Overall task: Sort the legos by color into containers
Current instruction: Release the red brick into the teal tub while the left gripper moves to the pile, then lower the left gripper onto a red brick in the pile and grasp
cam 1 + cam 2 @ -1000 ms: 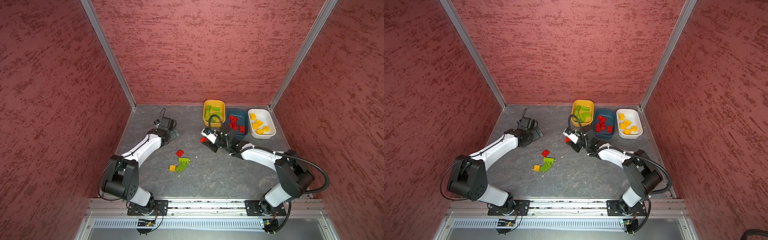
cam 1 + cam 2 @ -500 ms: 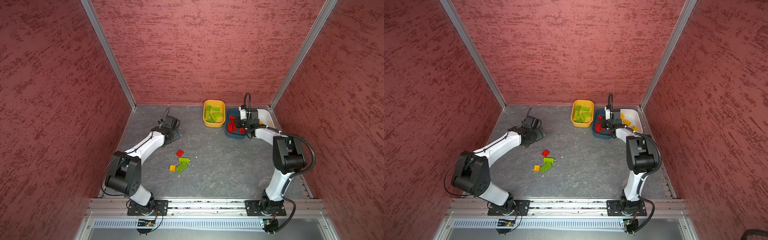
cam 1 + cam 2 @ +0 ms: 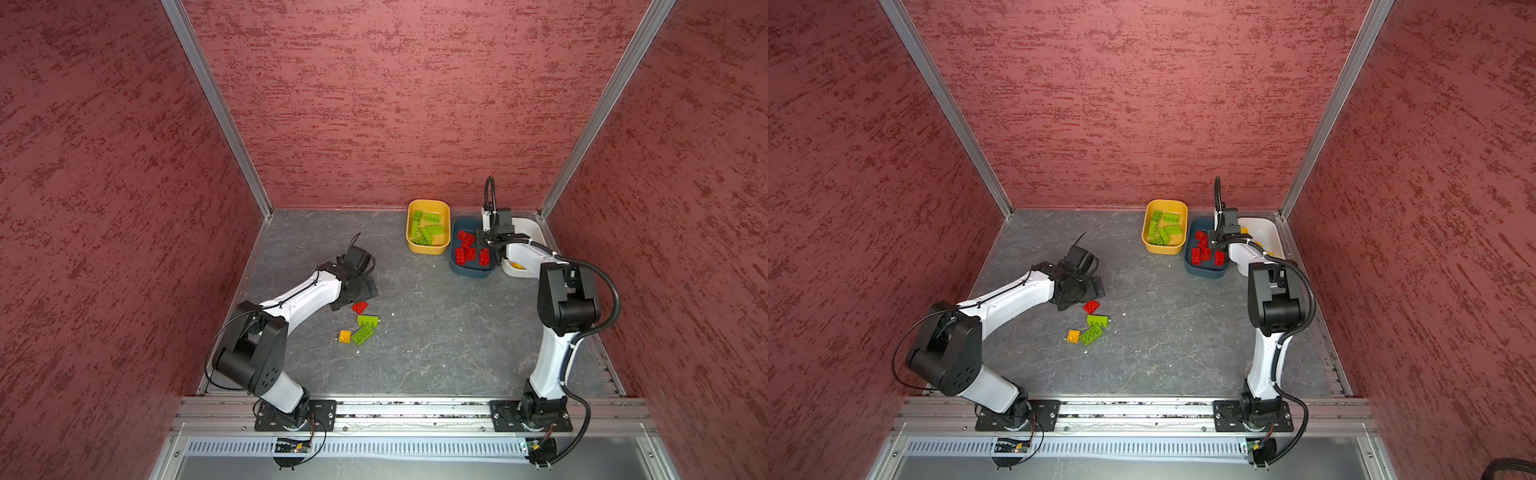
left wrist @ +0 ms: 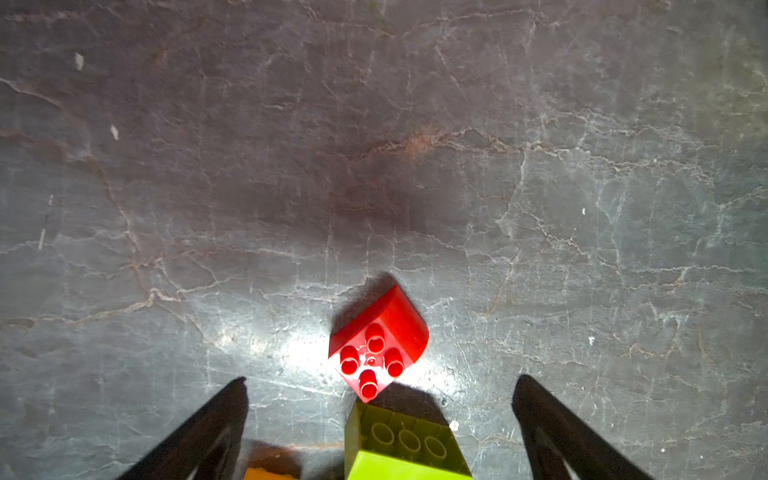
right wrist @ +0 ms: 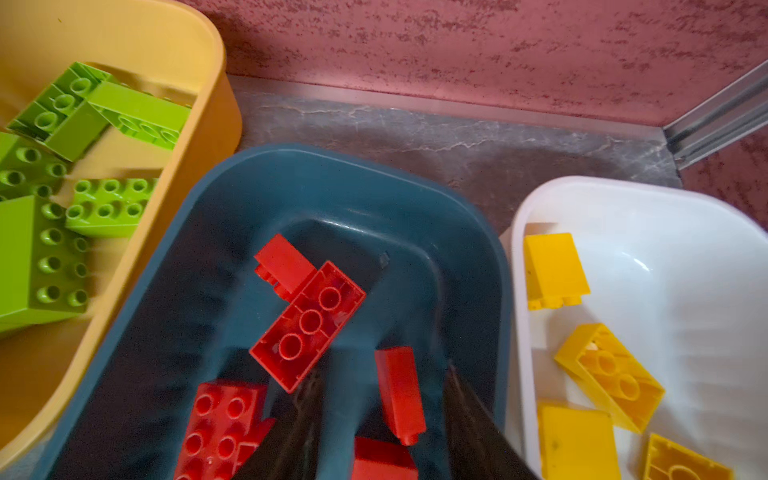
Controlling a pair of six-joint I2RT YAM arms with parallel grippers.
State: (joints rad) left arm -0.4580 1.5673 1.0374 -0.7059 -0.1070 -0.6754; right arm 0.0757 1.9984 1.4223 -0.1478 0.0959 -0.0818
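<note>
My right gripper hangs open over the dark teal container, and a red lego lies between its fingers, touching neither. More red legos lie in that teal container. The yellow-orange container holds green legos, and the white container holds yellow legos. My left gripper is wide open and empty, low over a loose red lego. A green lego lies just beside it. On the table I also see another green lego and a yellow lego.
The three tubs stand side by side at the back right, close to the red back wall and the metal corner post. My right arm reaches along the right side. A metal rail runs along the front edge.
My right arm swung from the table's middle to the teal container, carrying a red lego, then its jaws parted and let it go. My left gripper shifted closer to the loose legos.
</note>
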